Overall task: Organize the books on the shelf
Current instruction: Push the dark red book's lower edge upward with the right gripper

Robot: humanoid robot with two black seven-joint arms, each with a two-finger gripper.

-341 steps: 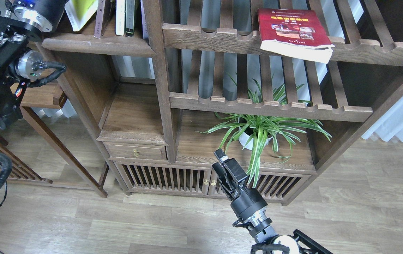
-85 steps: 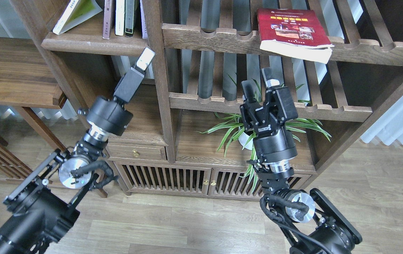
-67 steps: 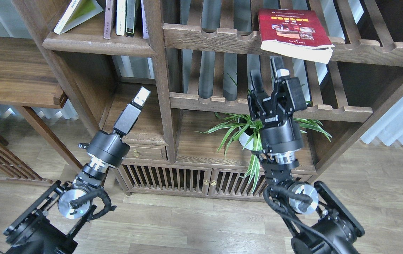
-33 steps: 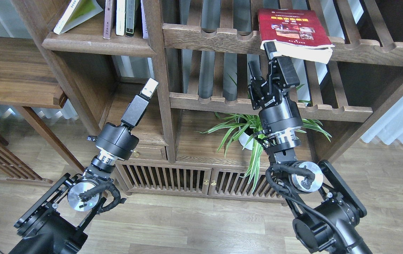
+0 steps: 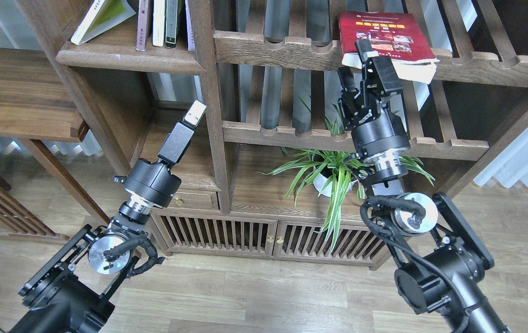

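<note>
The right claw [image 5: 355, 60] has been raised from below the slatted rack [image 5: 319, 48] to the near left corner of the thick red book [image 5: 386, 39]. Its fingers are spread, one over the cover and one below the rack's rail; nothing is gripped yet, so a grasp appears imminent. The right arm is stretched steeply upward. The left claw [image 5: 195, 113] is seen edge-on beside the bookcase post; its state cannot be told. The yellow-green book [image 5: 102, 16] leans on the shelf [image 5: 125, 58].
</note>
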